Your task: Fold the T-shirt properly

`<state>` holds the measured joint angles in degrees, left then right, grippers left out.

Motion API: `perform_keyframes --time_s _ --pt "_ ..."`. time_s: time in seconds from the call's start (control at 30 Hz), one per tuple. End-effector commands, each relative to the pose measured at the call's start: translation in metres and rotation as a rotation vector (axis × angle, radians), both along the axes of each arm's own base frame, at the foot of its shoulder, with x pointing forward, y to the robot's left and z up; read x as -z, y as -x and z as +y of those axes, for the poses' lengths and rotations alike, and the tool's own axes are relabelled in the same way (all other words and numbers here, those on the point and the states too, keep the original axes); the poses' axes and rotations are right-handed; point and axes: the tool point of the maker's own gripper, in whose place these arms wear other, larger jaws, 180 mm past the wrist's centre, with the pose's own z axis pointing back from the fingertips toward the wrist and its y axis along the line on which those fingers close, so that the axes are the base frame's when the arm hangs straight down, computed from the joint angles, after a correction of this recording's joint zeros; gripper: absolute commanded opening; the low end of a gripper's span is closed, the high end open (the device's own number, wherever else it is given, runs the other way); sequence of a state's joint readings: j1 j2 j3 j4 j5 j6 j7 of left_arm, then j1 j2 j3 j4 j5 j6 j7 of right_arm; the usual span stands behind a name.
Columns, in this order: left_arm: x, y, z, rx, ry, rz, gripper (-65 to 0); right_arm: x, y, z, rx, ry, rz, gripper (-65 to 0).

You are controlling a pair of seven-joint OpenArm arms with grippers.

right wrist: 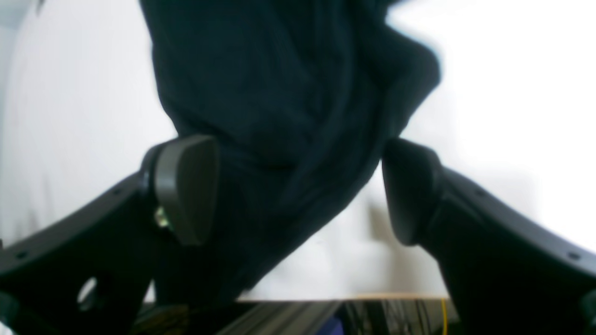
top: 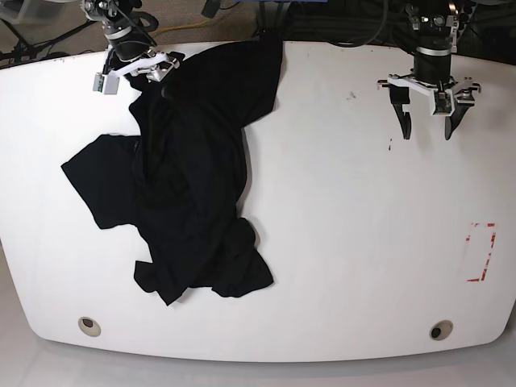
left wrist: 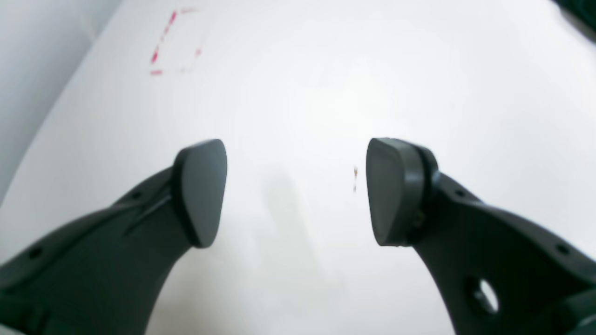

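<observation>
My large black soft-cloth T-shirt [top: 189, 173] lies crumpled on the left half of the white oval table [top: 347, 242], stretching from the far edge down toward the near-left corner, with one sleeve spread out toward the left edge. My right gripper [right wrist: 298, 186] sits at the far-left corner, at the shirt's upper end; its jaws are spread apart and the dark folds of the cloth are not touching the pad [right wrist: 186, 186] on one side. Whether the other pad touches the cloth I cannot tell, the picture being blurred there. My left gripper [left wrist: 295, 190] hangs over bare table near the far-right corner, well apart from the shirt, jaws wide and holding nothing. A dashed red rectangle [top: 481, 251] is marked near the right edge.
</observation>
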<state>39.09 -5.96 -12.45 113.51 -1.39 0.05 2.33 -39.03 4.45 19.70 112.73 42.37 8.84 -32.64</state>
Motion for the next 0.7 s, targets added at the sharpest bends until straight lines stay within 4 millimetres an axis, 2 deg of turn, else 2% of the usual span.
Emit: perform_keyframes --time_s 0.0,0.27,0.33,0.37,0.4,0.53,0.67 --pt "-0.013 -0.009 -0.005 0.019 -0.001 -0.054 -21.7 -0.006 -0.007 -0.006 0.022 0.001 -0.032 -14.0" --pt "-0.029 -0.037 -0.028 0.110 0.006 -0.122 -21.7 0.012 -0.017 -0.007 0.034 -0.023 0.007 -14.3" --pt "-0.025 -0.042 -0.033 0.126 0.009 -0.096 -21.7 0.015 -0.018 -0.008 0.038 -0.027 0.014 -17.0" --pt "-0.023 -0.043 -0.035 0.131 0.012 -0.081 -21.7 0.017 -0.017 -0.008 0.038 -0.029 0.017 -19.7" --pt "-0.022 -0.048 -0.038 0.135 0.015 -0.067 -21.7 0.019 -0.018 -0.007 0.039 -0.032 0.021 -25.7" --pt "-0.029 -0.068 -0.047 0.147 0.029 -0.069 -21.7 0.025 -0.017 -0.010 0.046 -0.034 0.037 -42.6" --pt "-0.030 -0.083 -0.059 0.167 0.041 -0.042 -21.7 0.027 -0.016 -0.011 0.044 -0.028 0.042 -53.3"
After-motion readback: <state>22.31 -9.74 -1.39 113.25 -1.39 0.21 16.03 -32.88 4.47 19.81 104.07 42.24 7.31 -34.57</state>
